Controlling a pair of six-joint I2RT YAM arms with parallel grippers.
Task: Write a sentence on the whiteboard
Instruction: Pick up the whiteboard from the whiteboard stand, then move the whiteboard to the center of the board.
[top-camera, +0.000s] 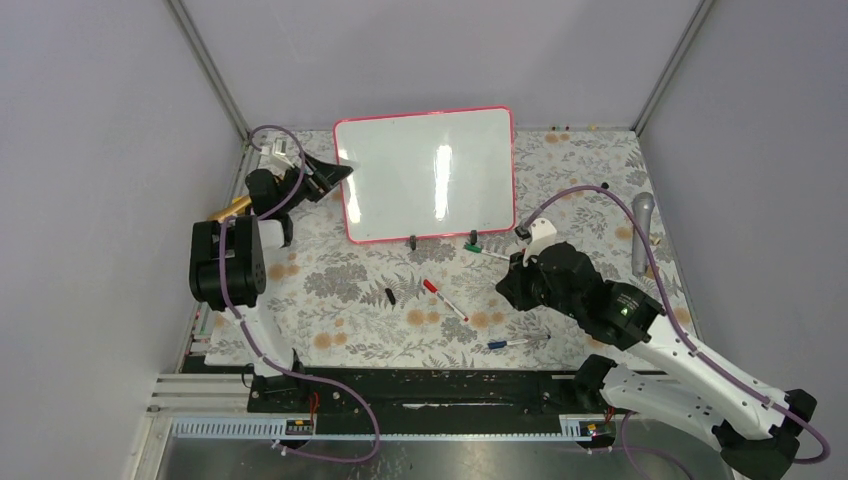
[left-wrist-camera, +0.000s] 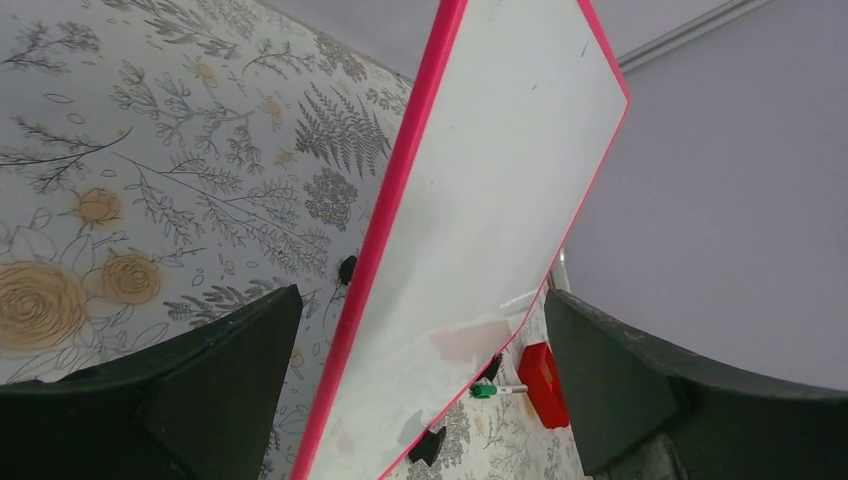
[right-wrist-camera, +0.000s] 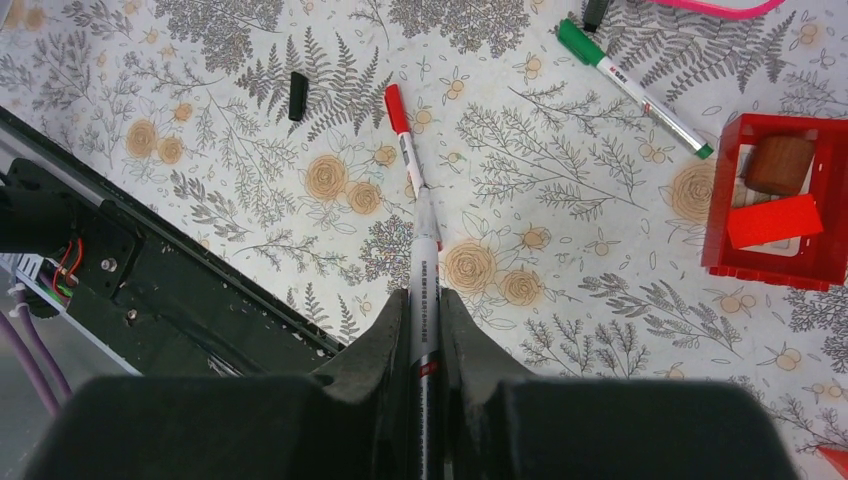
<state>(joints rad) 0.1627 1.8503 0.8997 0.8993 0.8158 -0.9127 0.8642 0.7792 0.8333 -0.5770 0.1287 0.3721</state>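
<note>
**Board between open jaws, pen clamped**

The left gripper (left-wrist-camera: 422, 293) has its fingers spread wide – the whiteboard's (top-camera: 400, 170) pink edge stands between them, with its white face towards the right finger. The right gripper (right-wrist-camera: 425, 300) is clamped on a white pen (right-wrist-camera: 424, 275), whose barrel print is too small to read. Just ahead of its tip lies a red marker (right-wrist-camera: 405, 140) – a green one (right-wrist-camera: 630, 88) lies farther right.
</note>
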